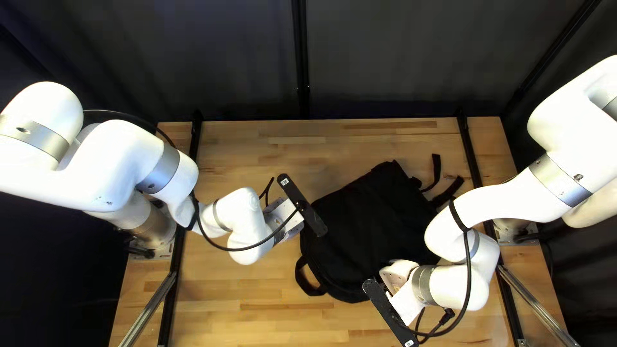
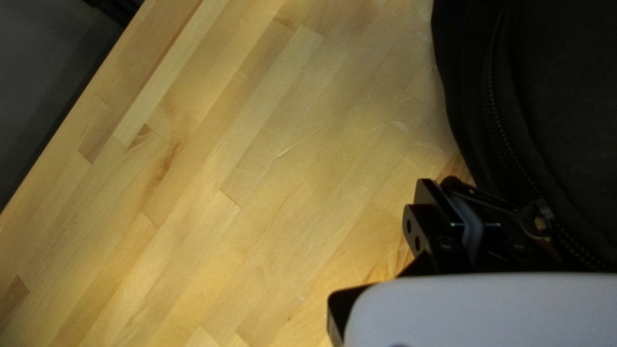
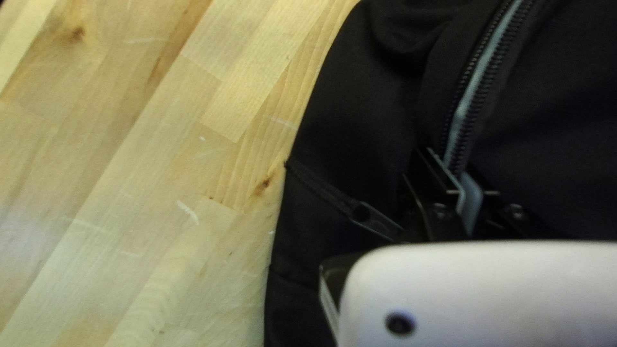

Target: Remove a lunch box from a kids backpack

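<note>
Left gripper (image 2: 468,209): clenched, its tips right by a zip pull (image 2: 493,198). I could not tell if it pinched it.
Right gripper (image 3: 461,183): clenched, over the zip (image 3: 494,90). I could not tell if it had any cloth.
Zip pull: small and thin, so it could slip away.
Zip: teeth apart, with a pale strip (image 3: 478,90) in the gap.
Bag (image 1: 366,225): soft and floppy, likely to bunch or slide. The best hold was the thick cloth beside the zip. It was black and plain, with rounded corners and a loop (image 1: 300,276).
Lunch box: out of sight, most likely inside the bag. It was probably light and firmer than the cloth, best taken by a handle or edge. I could not tell its look.
Table (image 1: 257,144): wood, under the bag.
</note>
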Tool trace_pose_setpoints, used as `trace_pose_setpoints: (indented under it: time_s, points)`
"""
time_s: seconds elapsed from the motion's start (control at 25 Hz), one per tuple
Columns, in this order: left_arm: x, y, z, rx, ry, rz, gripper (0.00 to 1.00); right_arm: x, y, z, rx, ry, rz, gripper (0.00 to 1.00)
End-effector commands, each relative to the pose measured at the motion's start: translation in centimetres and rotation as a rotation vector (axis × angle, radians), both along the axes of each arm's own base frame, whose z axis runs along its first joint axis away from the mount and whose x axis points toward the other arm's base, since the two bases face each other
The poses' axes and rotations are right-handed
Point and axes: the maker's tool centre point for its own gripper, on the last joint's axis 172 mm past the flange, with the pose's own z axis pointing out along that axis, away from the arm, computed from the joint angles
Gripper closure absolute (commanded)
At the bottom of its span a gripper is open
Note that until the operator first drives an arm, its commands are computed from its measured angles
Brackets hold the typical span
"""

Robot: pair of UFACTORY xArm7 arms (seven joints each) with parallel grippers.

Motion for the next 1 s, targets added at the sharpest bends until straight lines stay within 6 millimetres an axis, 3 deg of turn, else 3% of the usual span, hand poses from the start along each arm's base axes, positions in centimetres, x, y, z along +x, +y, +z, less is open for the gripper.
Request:
trace_pose_setpoints:
  time_s: [0.04,0.12,0.16,0.2,0.24,0.6,0.8,1.0]
  points:
    - [-0.1,0.3,0.2,0.004,0.007,-0.007,1.0,-0.2,-0.2,0.3,-0.004,0.002,-0.001,1.0]
    - [-0.3,0.4,0.3,0.007,0.008,-0.009,1.0,-0.2,-0.3,0.4,-0.006,0.002,-0.001,1.0]
    - [-0.3,0.4,0.3,0.008,0.008,-0.011,0.74,-0.2,-0.3,0.4,-0.007,0.003,-0.002,1.0]
    - [-0.3,0.4,0.3,0.008,0.007,-0.013,0.61,-0.3,-0.4,0.4,-0.007,0.004,-0.002,1.0]
    - [-0.4,0.5,0.4,0.01,0.006,-0.014,0.0,-0.3,-0.4,0.4,-0.008,0.004,-0.002,1.0]
    - [-2.5,-0.5,2.5,0.034,-0.021,-0.022,0.0,-2.5,-2.5,0.8,-0.016,0.006,-0.028,1.0]
    - [-3.7,-2.5,3.8,0.052,-0.037,-0.033,0.0,-4.6,-5.5,2.1,-0.034,0.017,-0.044,1.0]
    - [-3.4,-4.2,4.8,0.059,-0.051,-0.059,0.0,-5.6,-8.7,1.7,-0.023,0.041,-0.023,1.0]
